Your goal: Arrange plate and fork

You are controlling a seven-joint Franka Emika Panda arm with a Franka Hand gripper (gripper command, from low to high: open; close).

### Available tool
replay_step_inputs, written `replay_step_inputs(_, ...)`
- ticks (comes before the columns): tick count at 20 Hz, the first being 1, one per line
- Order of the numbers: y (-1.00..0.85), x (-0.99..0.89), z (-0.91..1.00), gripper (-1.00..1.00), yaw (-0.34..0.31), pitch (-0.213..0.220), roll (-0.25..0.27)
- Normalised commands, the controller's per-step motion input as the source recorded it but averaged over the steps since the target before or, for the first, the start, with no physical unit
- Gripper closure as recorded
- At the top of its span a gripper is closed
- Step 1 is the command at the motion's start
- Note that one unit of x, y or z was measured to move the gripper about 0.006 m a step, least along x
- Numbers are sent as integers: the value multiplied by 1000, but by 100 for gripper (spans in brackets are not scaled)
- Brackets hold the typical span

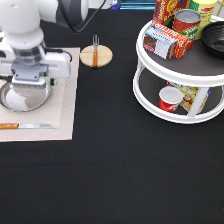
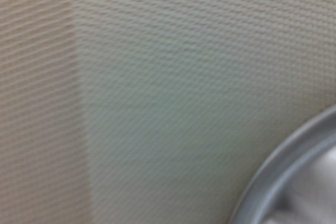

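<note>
The silver plate (image 1: 24,99) lies flat on the beige placemat (image 1: 65,107) at the exterior view's left. My gripper (image 1: 31,85) is low over the plate's far rim, and its hand hides that part of the plate. The wrist view shows the placemat weave (image 2: 150,100) from very close, with the plate's rim (image 2: 300,170) at one corner. The fork (image 1: 95,48), with an orange-brown handle, lies across the round wooden disc (image 1: 102,57) near the exterior view's top, to the right of the placemat and apart from the gripper.
A wooden-handled knife (image 1: 26,126) lies on the placemat below the plate. A white two-tier turntable (image 1: 150,75) at the right holds boxes, cans, a black bowl (image 1: 214,37) and a red cup (image 1: 169,99). The table is black.
</note>
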Motion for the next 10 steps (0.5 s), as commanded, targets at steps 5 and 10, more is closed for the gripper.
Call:
replay_step_inputs(5, 590, -914, 183, -100, 0, -111, -133)
replay_step_inputs(10, 643, -795, 25, -100, 0, -162, -117)
